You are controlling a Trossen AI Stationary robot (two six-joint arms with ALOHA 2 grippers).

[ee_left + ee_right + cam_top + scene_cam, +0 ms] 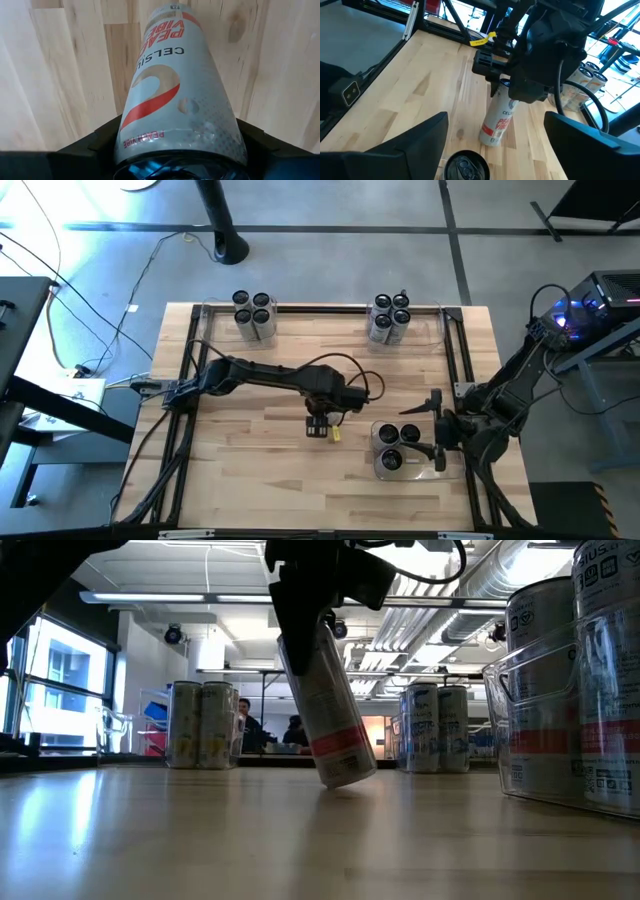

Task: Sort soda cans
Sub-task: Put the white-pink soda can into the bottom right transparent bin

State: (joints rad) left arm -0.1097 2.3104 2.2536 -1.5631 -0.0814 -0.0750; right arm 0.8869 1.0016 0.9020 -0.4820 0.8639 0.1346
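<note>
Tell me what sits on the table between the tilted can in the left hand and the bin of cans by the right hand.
Nothing: the high view shows bare wood between the tilted grey can and the clear plastic bin.

grey floor (pixel 330 240), bright windows (pixel 55 680), exposed ceiling ducts (pixel 520 565).

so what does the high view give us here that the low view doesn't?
Only the high view shows the right gripper, jaws open beside the near-right bin with its three cans, plus the whole table and the tops of the far groups.

Only the low view shows the held can tilted, its lower edge at the tabletop; whether it touches cannot be told. People sit in the room behind.

Both show the left gripper on that can mid-table, the far-left cans and far-right cans.
</note>
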